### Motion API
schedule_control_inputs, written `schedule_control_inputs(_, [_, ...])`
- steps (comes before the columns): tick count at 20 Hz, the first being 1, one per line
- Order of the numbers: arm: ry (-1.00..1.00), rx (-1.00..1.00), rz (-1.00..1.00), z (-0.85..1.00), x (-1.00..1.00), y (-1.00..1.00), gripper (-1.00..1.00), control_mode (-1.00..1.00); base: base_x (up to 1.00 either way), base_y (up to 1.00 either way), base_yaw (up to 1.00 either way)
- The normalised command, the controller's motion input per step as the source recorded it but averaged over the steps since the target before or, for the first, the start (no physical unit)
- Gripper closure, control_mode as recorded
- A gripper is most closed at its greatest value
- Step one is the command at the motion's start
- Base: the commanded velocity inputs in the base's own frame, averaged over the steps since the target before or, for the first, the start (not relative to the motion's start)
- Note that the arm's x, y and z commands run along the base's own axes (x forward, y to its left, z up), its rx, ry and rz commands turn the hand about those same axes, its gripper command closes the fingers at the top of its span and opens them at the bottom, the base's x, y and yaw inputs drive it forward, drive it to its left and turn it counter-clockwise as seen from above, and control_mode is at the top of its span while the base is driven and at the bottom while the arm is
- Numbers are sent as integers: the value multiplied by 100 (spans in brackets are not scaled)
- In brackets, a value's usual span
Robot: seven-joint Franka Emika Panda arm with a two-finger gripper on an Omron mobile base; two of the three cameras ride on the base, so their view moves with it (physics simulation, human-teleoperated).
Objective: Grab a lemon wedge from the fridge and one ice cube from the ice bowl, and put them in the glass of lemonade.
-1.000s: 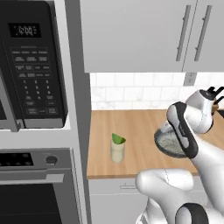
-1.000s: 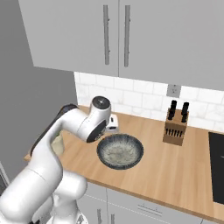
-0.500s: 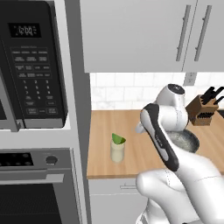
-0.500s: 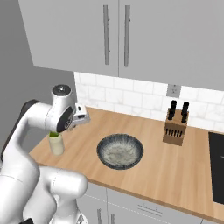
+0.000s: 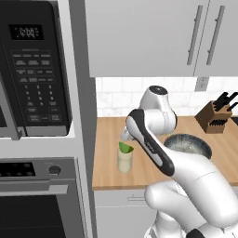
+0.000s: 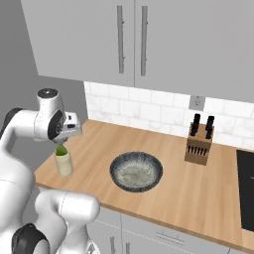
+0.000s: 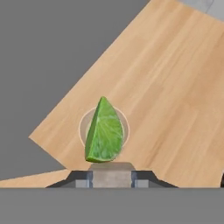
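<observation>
I count one glass of lemonade [image 6: 63, 164] near the left end of the surface [image 6: 198, 198], with one lemon wedge [image 7: 104, 131] in it. One ice bowl [image 6: 136, 170] sits to its right, one knife block [image 6: 198, 144] farther right by the wall, one wall outlet [image 6: 197, 102] above that. Two handles [image 6: 131, 38] hang on the upper cabinets. One microwave [image 5: 35, 69], one oven [image 5: 42, 200] below it

A bright green veined lemon wedge [image 7: 104, 131] tops a pale creamy-yellow glass of lemonade [image 5: 124, 160]; the grey metallic bowl [image 6: 136, 170] looks whitish-speckled inside.
</observation>
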Motion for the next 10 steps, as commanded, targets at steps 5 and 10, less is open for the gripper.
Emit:
schedule_control_inputs(5, [1, 0, -2, -22, 11, 11, 100, -100, 0, 0, 0])
schedule_control_inputs(10, [0, 0, 0, -6, 9, 0, 100, -100, 0, 0, 0])
